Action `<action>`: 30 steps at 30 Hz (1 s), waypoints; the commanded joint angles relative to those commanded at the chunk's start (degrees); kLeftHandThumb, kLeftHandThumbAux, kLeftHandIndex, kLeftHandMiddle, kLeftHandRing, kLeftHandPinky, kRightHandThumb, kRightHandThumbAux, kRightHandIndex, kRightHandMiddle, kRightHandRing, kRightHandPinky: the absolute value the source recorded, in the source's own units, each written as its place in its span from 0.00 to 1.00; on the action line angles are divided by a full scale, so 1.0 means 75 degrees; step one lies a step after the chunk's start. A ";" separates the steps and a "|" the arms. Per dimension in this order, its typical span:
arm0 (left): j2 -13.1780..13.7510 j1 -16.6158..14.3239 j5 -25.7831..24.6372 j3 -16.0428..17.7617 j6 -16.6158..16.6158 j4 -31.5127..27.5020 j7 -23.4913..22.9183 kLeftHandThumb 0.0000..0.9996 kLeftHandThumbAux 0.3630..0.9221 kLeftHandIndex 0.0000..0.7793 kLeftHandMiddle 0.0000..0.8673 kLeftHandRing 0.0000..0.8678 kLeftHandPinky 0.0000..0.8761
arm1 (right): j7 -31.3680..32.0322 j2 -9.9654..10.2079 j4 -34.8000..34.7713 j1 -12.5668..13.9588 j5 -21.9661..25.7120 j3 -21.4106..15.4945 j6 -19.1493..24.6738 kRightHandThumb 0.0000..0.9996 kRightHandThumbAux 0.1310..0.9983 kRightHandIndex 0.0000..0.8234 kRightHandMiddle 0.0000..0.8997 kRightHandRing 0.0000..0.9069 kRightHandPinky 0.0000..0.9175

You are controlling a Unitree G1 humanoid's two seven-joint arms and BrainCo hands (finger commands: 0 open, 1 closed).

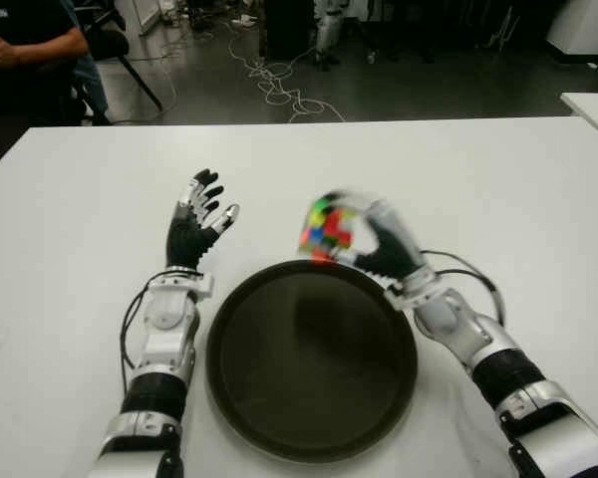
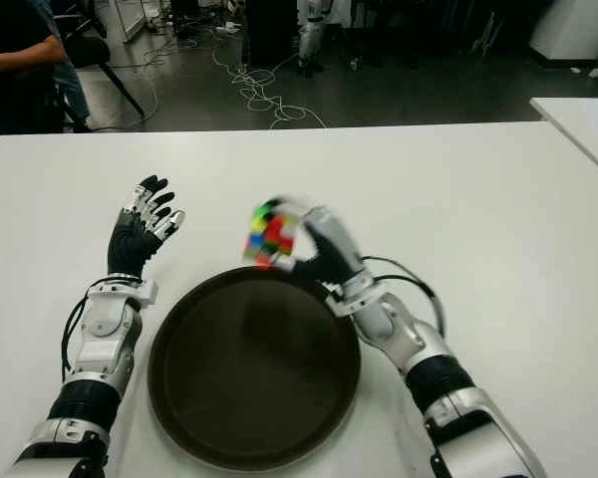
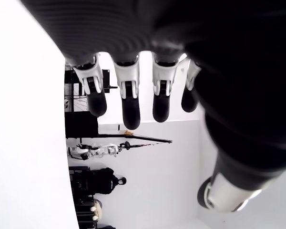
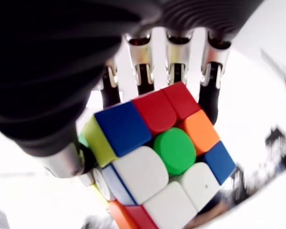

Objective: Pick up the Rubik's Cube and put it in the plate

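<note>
Your right hand has its fingers wrapped around the Rubik's Cube, and the right wrist view shows the cube held between the thumb and fingertips with the fingers curled behind it. In the eye views the cube sits just beyond the far rim of the plate, at the rim's right-hand part; it looks lifted off the table, though you cannot tell for certain whether it overlaps the rim or is just past it. The plate is a dark round dish with a raised edge, lying near the front of the white table between your two forearms.

Your left hand shows to the left of the plate, beside its far-left rim, with the fingers spread loosely and holding nothing. The gap between that hand and the cube is bare table.

Beyond both hands the tabletop runs bare to its far edge, and it is bare out to the right of your right arm as well. A second white table's corner shows at the far right, apart from yours. Past the far edge, cables lie on the dark floor, and a seated person is at the far left corner.
</note>
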 joint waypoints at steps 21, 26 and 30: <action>-0.0004 0.0062 -0.0140 0.0023 -0.0017 -0.0124 -0.0167 0.04 0.74 0.09 0.16 0.14 0.13 | 0.4466 -0.0197 -0.1392 0.0519 0.2715 -0.0030 0.1337 0.84 0.64 0.50 0.53 0.55 0.56; -0.0007 0.0068 -0.0131 0.0024 0.0041 -0.0155 -0.0139 0.03 0.74 0.09 0.16 0.14 0.13 | 0.4602 -0.0110 -0.1429 0.0574 0.2729 -0.0156 0.1452 0.84 0.64 0.50 0.53 0.54 0.55; -0.0022 0.0105 -0.0112 0.0029 0.0096 -0.0214 -0.0079 0.04 0.74 0.10 0.17 0.15 0.14 | 0.4491 -0.0012 -0.1369 0.0624 0.2601 -0.0223 0.1458 0.84 0.64 0.51 0.53 0.54 0.55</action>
